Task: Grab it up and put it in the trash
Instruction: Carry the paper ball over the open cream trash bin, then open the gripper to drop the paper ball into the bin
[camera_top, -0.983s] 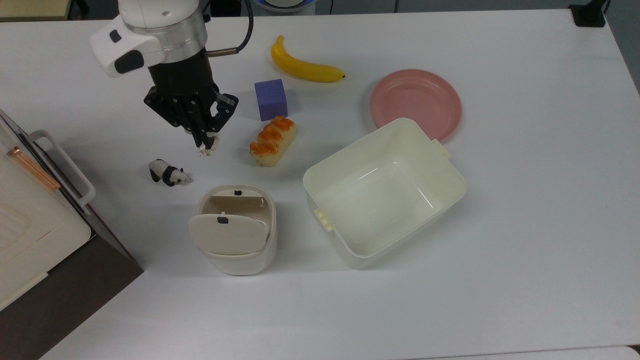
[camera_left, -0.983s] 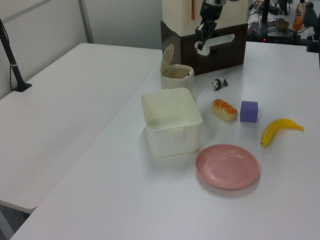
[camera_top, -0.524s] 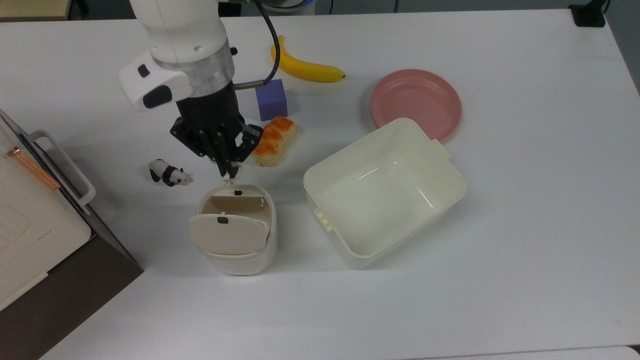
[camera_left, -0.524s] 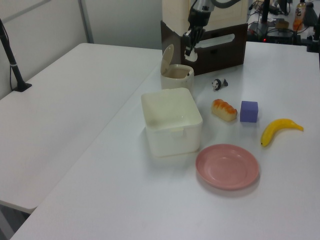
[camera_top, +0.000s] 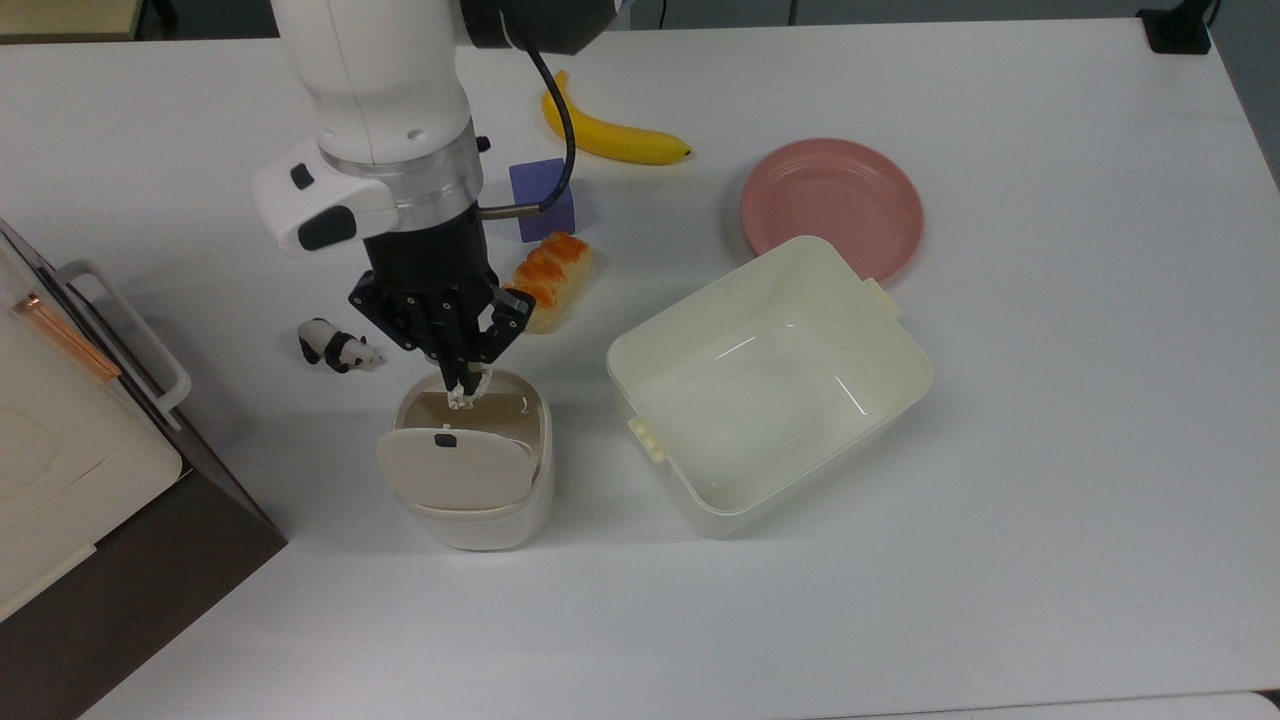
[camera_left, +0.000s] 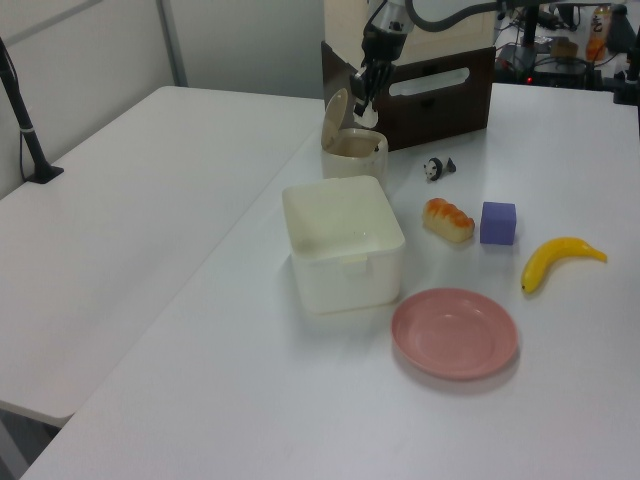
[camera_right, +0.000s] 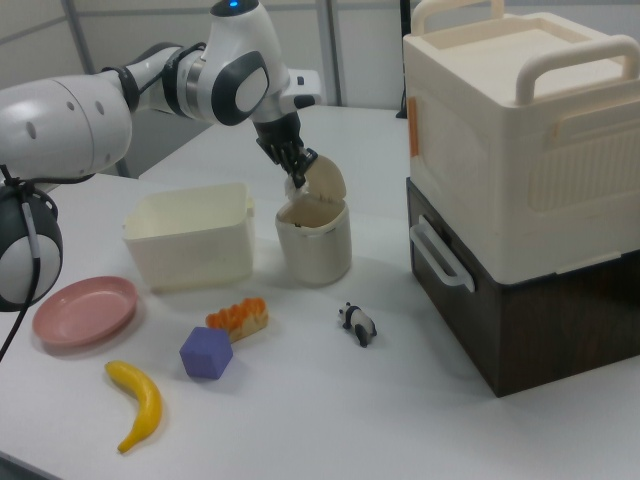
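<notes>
Top view shows the gripper (camera_top: 464, 385) pinched nearly shut on the crumpled paper ball (camera_top: 463, 397), hanging just above the open mouth of the trash bin (camera_top: 470, 520). The paper looks light, soft and crushable, so a pinch anywhere across it should serve.
</notes>
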